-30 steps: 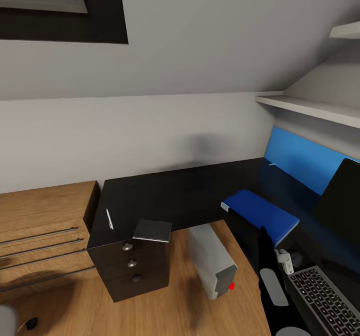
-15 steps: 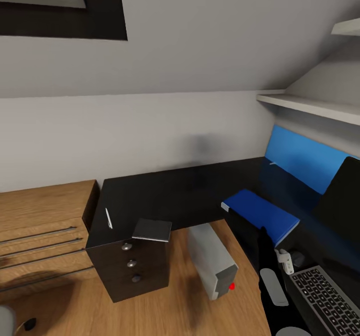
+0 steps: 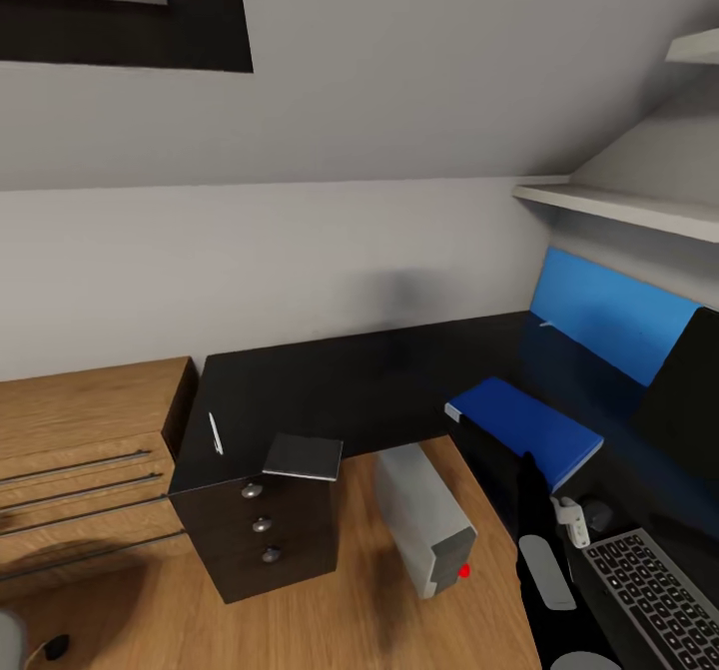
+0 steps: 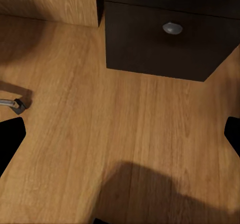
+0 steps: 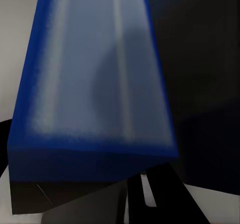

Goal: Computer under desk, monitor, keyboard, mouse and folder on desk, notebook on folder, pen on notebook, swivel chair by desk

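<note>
The blue folder (image 3: 524,428) is held over the black desk (image 3: 340,390) at its inner corner, in front of the black monitor (image 3: 689,395). My right gripper (image 3: 525,465) is closed on the folder's near end; in its wrist view the folder (image 5: 100,73) is very close. The keyboard (image 3: 654,595) and a small dark mouse (image 3: 598,516) lie near the monitor. The dark notebook (image 3: 303,456) and white pen (image 3: 215,433) rest on the desk's left end. The grey computer (image 3: 424,520) stands on the floor by the desk. My left gripper (image 4: 120,134) hangs open over the floor.
A light-wood dresser (image 3: 85,450) stands left of the desk's drawer block (image 3: 262,540). White shelves (image 3: 619,209) jut out above the blue back panel (image 3: 609,326). A swivel chair castor (image 3: 55,645) shows at the lower left, and its leg (image 4: 12,103) lies near my left gripper.
The whole head view has shifted slightly, so the camera moved. The folder, notebook, pen and both arms hold their places.
</note>
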